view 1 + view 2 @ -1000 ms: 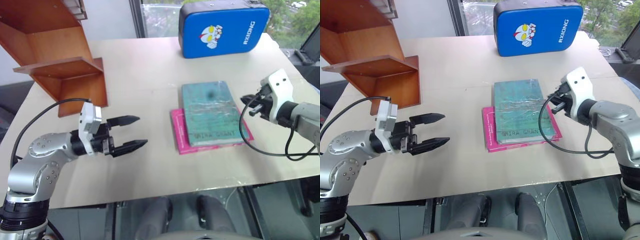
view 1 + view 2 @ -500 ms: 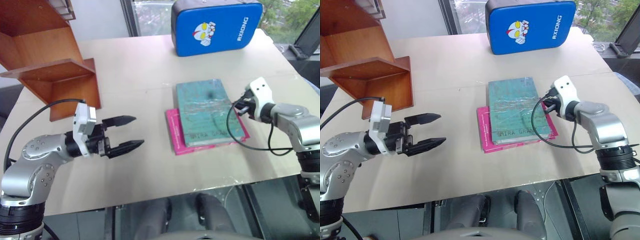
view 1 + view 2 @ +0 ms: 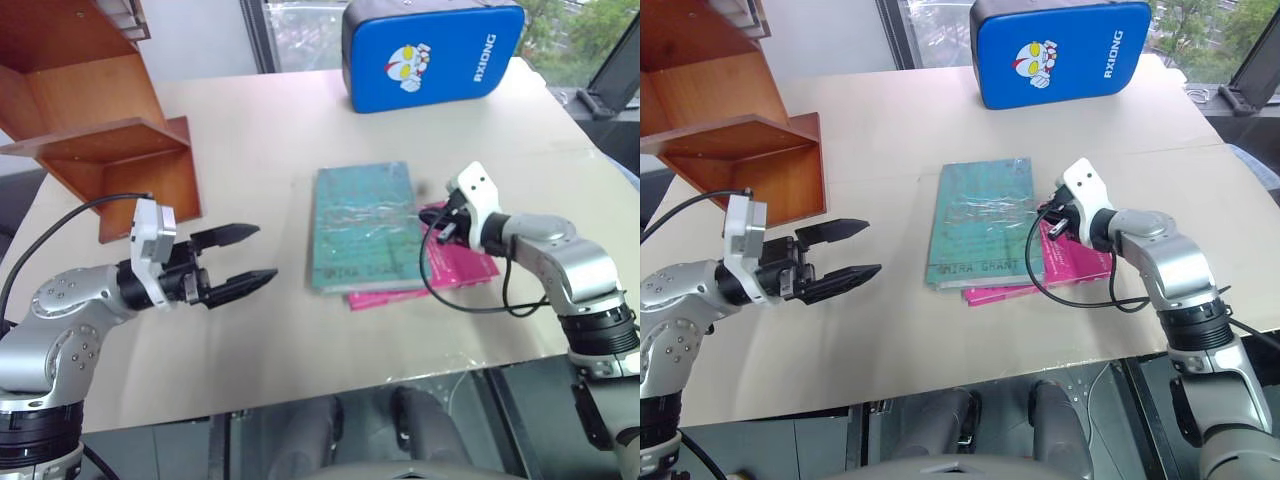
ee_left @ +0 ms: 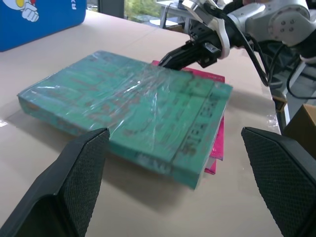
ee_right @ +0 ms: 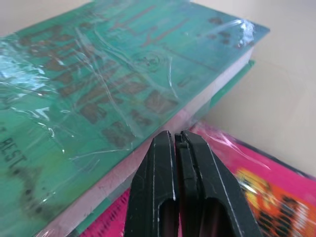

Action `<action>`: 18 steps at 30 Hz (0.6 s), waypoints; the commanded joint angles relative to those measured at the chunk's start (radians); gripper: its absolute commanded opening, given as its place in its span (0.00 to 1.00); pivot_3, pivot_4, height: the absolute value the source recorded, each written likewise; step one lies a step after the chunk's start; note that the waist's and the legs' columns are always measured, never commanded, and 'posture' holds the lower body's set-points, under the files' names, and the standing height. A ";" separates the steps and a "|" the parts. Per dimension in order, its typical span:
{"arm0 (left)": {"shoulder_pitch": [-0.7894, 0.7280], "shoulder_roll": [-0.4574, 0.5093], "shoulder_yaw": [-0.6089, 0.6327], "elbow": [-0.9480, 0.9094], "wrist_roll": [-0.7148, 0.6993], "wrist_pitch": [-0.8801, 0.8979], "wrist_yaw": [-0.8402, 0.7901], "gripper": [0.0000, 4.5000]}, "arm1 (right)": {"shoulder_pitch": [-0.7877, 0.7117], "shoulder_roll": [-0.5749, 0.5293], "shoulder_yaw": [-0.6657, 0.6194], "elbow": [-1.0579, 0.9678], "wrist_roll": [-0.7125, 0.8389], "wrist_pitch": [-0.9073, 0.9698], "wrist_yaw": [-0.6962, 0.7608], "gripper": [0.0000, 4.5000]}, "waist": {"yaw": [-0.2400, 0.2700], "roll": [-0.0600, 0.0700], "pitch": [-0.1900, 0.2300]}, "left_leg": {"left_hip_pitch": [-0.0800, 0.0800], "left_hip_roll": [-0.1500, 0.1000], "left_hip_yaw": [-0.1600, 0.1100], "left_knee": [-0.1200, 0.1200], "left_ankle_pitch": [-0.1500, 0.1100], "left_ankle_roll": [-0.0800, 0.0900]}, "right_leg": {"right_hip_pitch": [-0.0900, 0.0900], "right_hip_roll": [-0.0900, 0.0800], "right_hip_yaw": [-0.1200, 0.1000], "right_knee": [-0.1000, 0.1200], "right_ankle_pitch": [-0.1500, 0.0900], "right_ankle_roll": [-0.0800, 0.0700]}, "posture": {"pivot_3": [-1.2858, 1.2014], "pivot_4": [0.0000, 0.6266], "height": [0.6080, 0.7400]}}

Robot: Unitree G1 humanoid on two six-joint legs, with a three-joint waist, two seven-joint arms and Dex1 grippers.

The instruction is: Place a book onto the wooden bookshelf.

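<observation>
Beige table (image 3: 300, 330), window (image 3: 300, 30) with green trees behind, grey floor below

Mottled teal book (image 3: 363, 226), magenta book (image 3: 462, 265)

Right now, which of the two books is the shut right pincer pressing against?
The thick teal-green plastic-wrapped book, at its page edge. The right pincer hovers over the thin magenta-pink book lying underneath.
</observation>
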 commanded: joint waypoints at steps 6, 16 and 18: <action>-0.009 -0.029 0.055 -0.003 -0.061 0.129 0.192 1.00 | 0.127 -0.087 -0.107 -0.167 0.023 -0.086 0.054 0.04 | 0.005 0.000 0.000 | 0.000 -0.001 -0.001 0.000 0.000 0.000 | 0.000 0.000 -0.001 0.000 0.000 0.000 | 0.52 0.24 0.97; -0.285 -0.033 -0.046 0.246 -0.207 0.608 0.388 1.00 | 0.407 -0.277 -0.534 -0.624 0.430 0.090 0.159 0.99 | 0.010 0.000 -0.001 | 0.001 -0.001 -0.001 0.002 0.000 0.000 | 0.000 0.001 -0.001 0.006 0.000 0.000 | 0.52 0.24 0.97; -0.370 -0.044 -0.072 0.342 -0.206 0.697 0.406 1.00 | 0.443 -0.302 -0.611 -0.701 0.525 0.113 0.150 0.99 | 0.008 -0.001 -0.001 | 0.002 -0.001 -0.001 0.004 0.000 0.000 | 0.001 0.001 -0.001 0.009 0.000 0.000 | 0.52 0.24 0.97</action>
